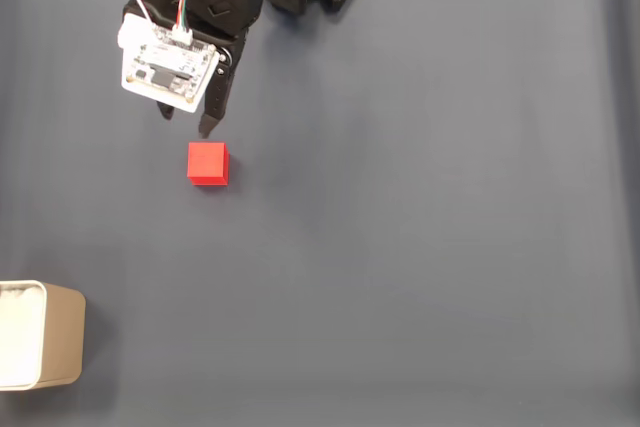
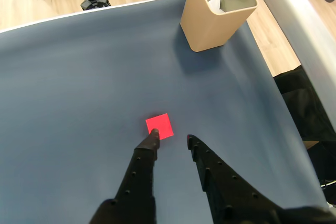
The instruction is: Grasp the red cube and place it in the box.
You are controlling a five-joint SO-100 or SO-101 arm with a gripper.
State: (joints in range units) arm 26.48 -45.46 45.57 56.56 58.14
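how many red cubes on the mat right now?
1. The red cube lies on the dark mat, just ahead of the end effector in the fixed view and apart from the box. The box's inside is only partly visible.

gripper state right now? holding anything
Gripper: open and empty, fingers apart just short of the red cube, which sits on the table.
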